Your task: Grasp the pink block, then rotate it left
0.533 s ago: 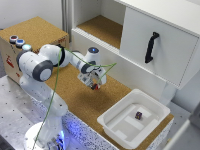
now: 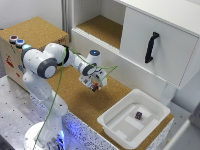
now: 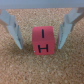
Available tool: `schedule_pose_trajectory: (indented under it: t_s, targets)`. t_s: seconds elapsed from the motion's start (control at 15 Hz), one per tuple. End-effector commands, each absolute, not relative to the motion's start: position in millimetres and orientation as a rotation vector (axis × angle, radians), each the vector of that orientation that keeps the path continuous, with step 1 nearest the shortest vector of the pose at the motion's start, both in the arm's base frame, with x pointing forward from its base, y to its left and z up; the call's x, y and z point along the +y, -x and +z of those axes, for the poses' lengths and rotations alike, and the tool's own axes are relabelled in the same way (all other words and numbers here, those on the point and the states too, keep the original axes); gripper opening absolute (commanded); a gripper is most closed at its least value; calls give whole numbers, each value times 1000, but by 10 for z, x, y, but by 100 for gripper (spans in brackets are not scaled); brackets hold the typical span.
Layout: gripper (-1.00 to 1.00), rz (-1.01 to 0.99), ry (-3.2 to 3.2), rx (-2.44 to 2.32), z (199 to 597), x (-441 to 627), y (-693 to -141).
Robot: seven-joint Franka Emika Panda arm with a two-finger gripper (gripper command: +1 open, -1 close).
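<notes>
- Pink block [image 3: 42, 41] sits on the cork surface [image 3: 20, 67] between my two fingers [image 3: 12, 30], as the wrist view shows; a gap remains on each side, so neither finger touches it.
- Black marks, an "I" above an "H", stand on the block's facing side, which reads reddish pink against the speckled brown cork.
- My gripper [image 2: 94, 86] stands spread wide over the block with nothing clamped; in the exterior view it hangs low over the cork countertop [image 2: 75, 95], and the block itself is too small there to pick out from the fingers.
- My arm [image 2: 55, 57], white with dark joints, reaches from its base at the exterior view's left toward the middle of the countertop, with a green cable [image 2: 60, 82] trailing along it.
- White tray [image 2: 112, 120] rests on the countertop toward the exterior view's right, well apart from my gripper; a small dark cube [image 2: 138, 115] lies inside it.
- Behind the countertop, a white cabinet [image 2: 165, 50] carries a door with a black handle [image 2: 151, 46], and an open shelf with a cork floor [image 2: 102, 27] lies beside it.
- At the exterior view's far left, a wooden box [image 2: 37, 32] bears three round buttons [image 2: 16, 40] on its top.
</notes>
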State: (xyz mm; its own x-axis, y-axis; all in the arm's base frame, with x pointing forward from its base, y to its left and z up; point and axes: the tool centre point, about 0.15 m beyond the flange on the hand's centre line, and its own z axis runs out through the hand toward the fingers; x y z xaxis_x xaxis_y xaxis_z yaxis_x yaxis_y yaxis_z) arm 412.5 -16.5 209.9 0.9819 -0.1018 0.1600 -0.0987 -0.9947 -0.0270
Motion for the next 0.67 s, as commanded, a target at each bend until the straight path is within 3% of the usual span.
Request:
schedule_pose_trajectory:
  t_s: [0.0,0.6]
  targets:
    - [-100,-299,3155,136,2083,-133,-4175]
    - [-100,-403,3090,-70,2823,-141,-3914]
